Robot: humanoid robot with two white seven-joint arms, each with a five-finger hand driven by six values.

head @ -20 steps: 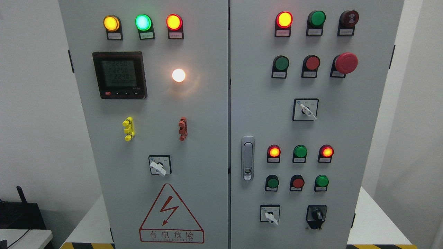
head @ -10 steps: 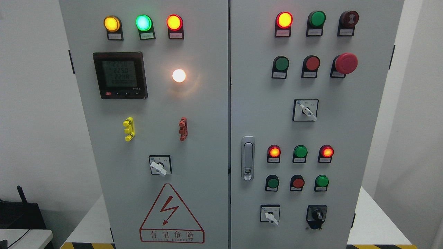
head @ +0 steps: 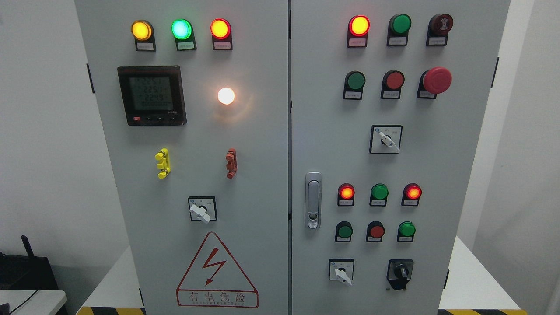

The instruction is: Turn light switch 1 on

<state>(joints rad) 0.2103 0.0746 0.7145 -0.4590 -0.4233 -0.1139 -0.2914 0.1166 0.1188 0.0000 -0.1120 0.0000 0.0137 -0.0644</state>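
Note:
A grey electrical cabinet (head: 262, 183) with two doors fills the head view. On the left door a white rotary switch (head: 200, 211) sits below a lit white lamp (head: 226, 96). The right door carries a white rotary switch (head: 386, 139) at mid height, another white rotary switch (head: 341, 272) near the bottom, and a black selector knob (head: 400, 273) beside it. Rows of green and red push buttons (head: 376, 230) and lit indicator lamps (head: 346, 192) surround them. I cannot tell which one is light switch 1. Neither hand nor arm shows.
A digital meter (head: 152, 95) is on the left door's upper part. A red mushroom stop button (head: 436, 80) juts out at upper right. A metal door latch (head: 313, 200) sits by the seam. Yellow (head: 162, 163) and red (head: 231, 163) clips stick out of the left door.
Only the meter's digits have changed slightly. Nothing else differs.

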